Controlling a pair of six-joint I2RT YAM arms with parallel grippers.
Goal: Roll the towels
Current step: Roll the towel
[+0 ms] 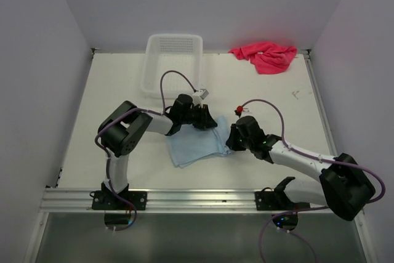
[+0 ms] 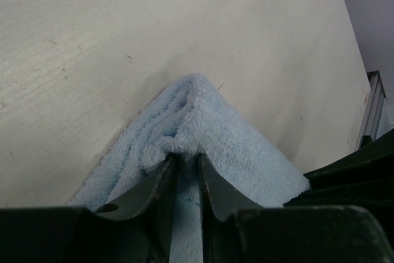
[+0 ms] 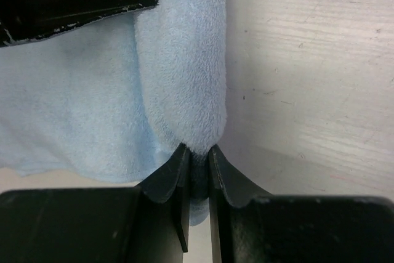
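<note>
The light blue towel (image 1: 196,147) lies flat near the middle of the table, with its right edge curled into a thick roll (image 3: 184,60). At the towel's far corner, my left gripper (image 1: 207,122) has its narrow jaws on a raised fold of light blue towel (image 2: 221,127), the tips (image 2: 188,158) pinching the ridge. My right gripper (image 1: 229,142) is shut on the near end of the rolled edge, and cloth fills the gap between its tips (image 3: 197,151). The pink-red towel (image 1: 266,55) lies crumpled at the far right of the table, well away from both grippers.
A white mesh basket (image 1: 149,60) stands at the back, left of centre. White walls close in the left and right sides. A metal rail (image 1: 197,198) runs along the near edge. The right arm's dark body (image 2: 351,177) shows close beside the left gripper.
</note>
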